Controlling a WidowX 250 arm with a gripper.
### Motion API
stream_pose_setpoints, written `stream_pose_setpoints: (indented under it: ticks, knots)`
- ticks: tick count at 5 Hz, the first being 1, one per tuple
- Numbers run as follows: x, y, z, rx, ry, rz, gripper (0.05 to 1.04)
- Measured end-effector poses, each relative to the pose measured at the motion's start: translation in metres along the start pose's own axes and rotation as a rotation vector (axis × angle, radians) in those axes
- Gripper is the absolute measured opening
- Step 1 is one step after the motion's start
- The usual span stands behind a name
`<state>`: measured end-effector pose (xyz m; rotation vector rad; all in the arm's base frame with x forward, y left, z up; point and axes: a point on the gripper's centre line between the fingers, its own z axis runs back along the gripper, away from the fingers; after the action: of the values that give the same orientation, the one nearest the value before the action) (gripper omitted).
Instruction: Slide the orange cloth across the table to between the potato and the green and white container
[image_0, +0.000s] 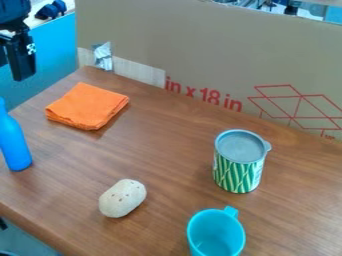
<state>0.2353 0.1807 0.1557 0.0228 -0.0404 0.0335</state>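
I see nothing lifted by my gripper (15, 67), can't tell how wide my jaws stand, and the folded orange cloth (87, 106) lies untouched on the table (170, 150).

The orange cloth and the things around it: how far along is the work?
The cloth already looks folded. Nothing visible is in hand; the gripper hangs at upper left. What remains, I can't tell: blue bottle, pale lump, lidded can and cyan mug sit apart.
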Motion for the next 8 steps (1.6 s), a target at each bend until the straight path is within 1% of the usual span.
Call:
stream_pose_setpoints:
  ticks: [1, 2, 3, 4, 5, 6, 7, 8]
  knots:
    - [0.000, -0.001, -0.010, -0.017, 0.021, -0.007, 1.001]
    - [0.023, 0.003, -0.025, -0.028, -0.055, -0.115, 1.001]
    - [0.050, 0.007, -0.037, -0.065, -0.082, -0.149, 1.001]
    - [0.079, 0.004, -0.048, -0.056, -0.071, -0.191, 1.001]
    - [0.105, 0.002, -0.071, -0.051, -0.001, -0.199, 1.001]
    - [0.126, -0.007, -0.080, -0.030, 0.022, -0.203, 1.001]
    - [0.138, -0.018, -0.087, -0.009, 0.034, -0.226, 1.001]
    - [0.145, -0.026, -0.091, 0.010, 0.024, -0.242, 1.001]
